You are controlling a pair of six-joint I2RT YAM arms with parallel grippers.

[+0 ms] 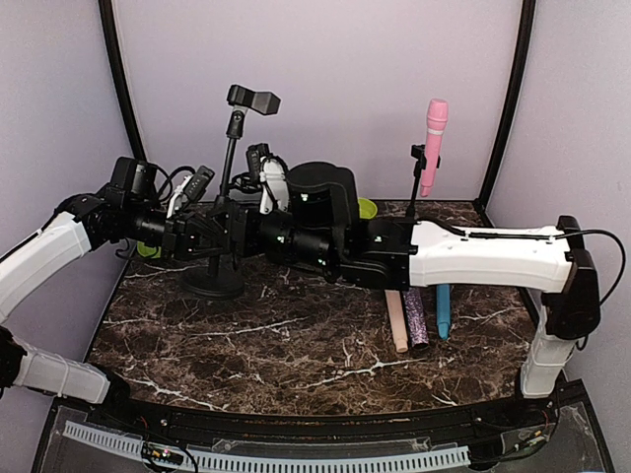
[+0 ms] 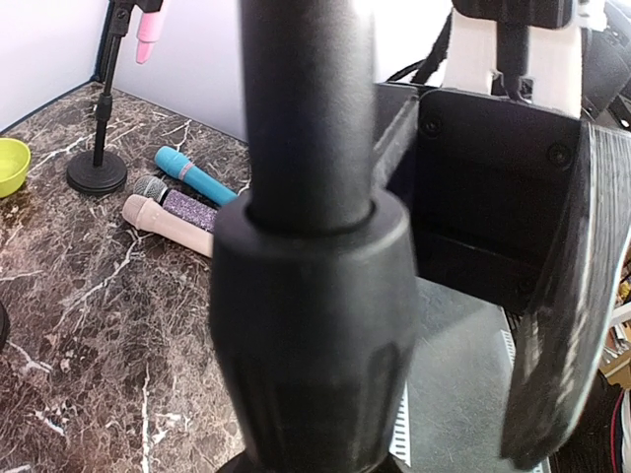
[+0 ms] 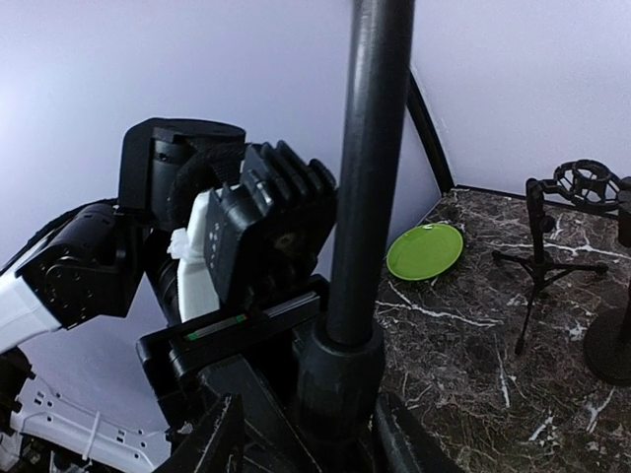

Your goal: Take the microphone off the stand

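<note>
The pink microphone (image 1: 435, 138) sits upright in the clip of a thin stand (image 1: 417, 182) at the back right; it also shows top left in the left wrist view (image 2: 150, 30). Neither gripper is near it. A second black stand (image 1: 229, 168) at the left has an empty clip (image 1: 254, 99). My left gripper (image 1: 209, 236) is shut on this stand's pole (image 2: 306, 99) at the lower end of its collar (image 2: 311, 325). From the right, my right gripper (image 3: 311, 443) straddles the same collar (image 3: 340, 384), its fingers (image 3: 212, 443) standing apart on either side.
Three microphones lie side by side right of centre: beige (image 1: 396, 320), glittery purple (image 1: 416, 315) and teal (image 1: 444, 310). A green plate (image 3: 424, 251) lies at the back, a green bowl (image 2: 10, 166) nearby. A small tripod stand (image 3: 582, 187) stands further along the table.
</note>
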